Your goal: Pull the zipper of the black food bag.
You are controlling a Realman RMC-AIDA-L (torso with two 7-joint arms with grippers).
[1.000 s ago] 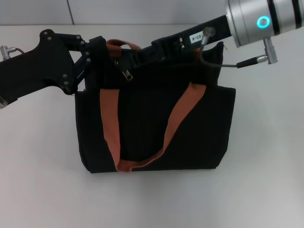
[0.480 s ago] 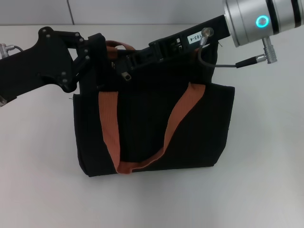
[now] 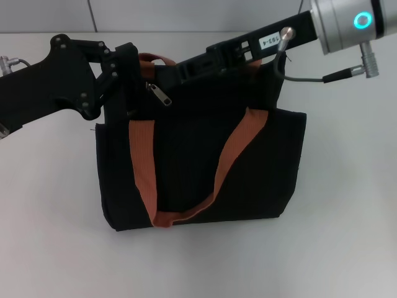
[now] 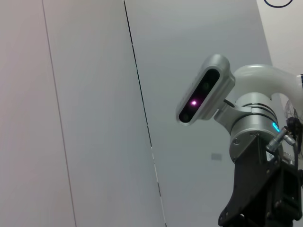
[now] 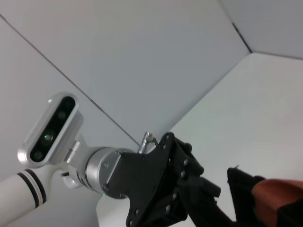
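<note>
Black bag (image 3: pixel 198 167) upright on white counter (image 3: pixel 49 205) | left gripper (image 3: pixel 127 77) at bag's upper left corner, fingers clamped on fabric | zipper (image 3: pixel 160 95) hangs free just beside | right gripper (image 3: pixel 186 65) above top edge, finger state cannot tell | step: reacquire tab; next: pinch, pull along edge.

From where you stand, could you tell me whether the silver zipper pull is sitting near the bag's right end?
No, the zipper pull hangs near the left end of the black food bag, close beside the left hand.
</note>
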